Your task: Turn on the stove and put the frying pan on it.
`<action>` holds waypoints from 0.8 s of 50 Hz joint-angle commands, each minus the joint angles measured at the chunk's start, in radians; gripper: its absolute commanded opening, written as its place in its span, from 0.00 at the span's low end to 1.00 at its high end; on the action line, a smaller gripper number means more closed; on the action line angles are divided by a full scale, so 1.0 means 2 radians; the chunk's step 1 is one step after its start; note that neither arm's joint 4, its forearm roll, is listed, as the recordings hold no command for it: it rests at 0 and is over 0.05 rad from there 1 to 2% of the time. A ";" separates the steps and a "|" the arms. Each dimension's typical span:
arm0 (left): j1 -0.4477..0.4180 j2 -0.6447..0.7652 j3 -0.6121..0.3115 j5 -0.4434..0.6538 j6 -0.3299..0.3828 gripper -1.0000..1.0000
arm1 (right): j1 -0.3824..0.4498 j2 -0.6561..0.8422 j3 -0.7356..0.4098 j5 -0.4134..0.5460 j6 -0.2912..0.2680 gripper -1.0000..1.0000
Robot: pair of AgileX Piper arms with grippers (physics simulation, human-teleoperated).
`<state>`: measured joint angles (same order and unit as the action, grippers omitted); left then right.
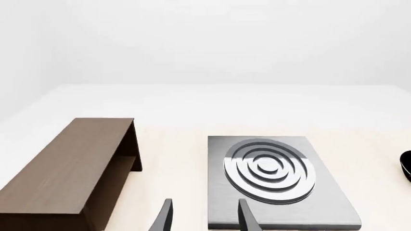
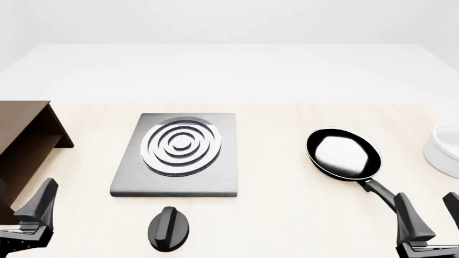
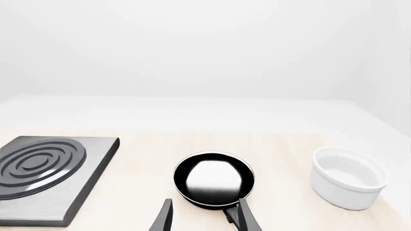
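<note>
The stove [image 2: 212, 181] is a grey metal slab with a ringed round burner [image 2: 181, 145], lying left of centre on the table. Its black oval knob [image 2: 170, 228] lies apart, just in front of the slab. The frying pan [image 2: 343, 153] sits on the table to the stove's right, with its handle [image 2: 379, 191] pointing toward my right gripper [image 2: 430, 215]. That gripper is open and empty, close behind the handle's end. My left gripper [image 2: 21, 203] is open and empty at the front left, left of the knob. The stove [image 1: 324, 199] shows in the left wrist view, the pan [image 3: 214, 178] in the right wrist view.
A dark brown wooden shelf [image 2: 25, 129] stands at the left edge, just ahead of my left gripper. A white bowl [image 2: 444, 148] stands at the right edge, beyond my right gripper. It also shows in the right wrist view [image 3: 347, 179].
</note>
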<state>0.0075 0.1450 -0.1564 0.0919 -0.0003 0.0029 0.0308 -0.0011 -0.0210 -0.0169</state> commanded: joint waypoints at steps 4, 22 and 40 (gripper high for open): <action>-0.005 0.180 -0.135 0.076 0.047 1.00 | 0.003 0.043 0.000 -0.032 -0.006 1.00; -0.085 0.376 -0.082 0.037 -0.004 1.00 | -0.001 0.057 0.000 -0.040 -0.014 1.00; -0.121 0.390 -0.024 -0.002 -0.030 1.00 | -0.001 0.056 0.000 -0.037 -0.015 1.00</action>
<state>-0.1954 0.9002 -0.2552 0.1154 -0.0464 0.0024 0.1475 -0.0007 -0.1017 -0.0435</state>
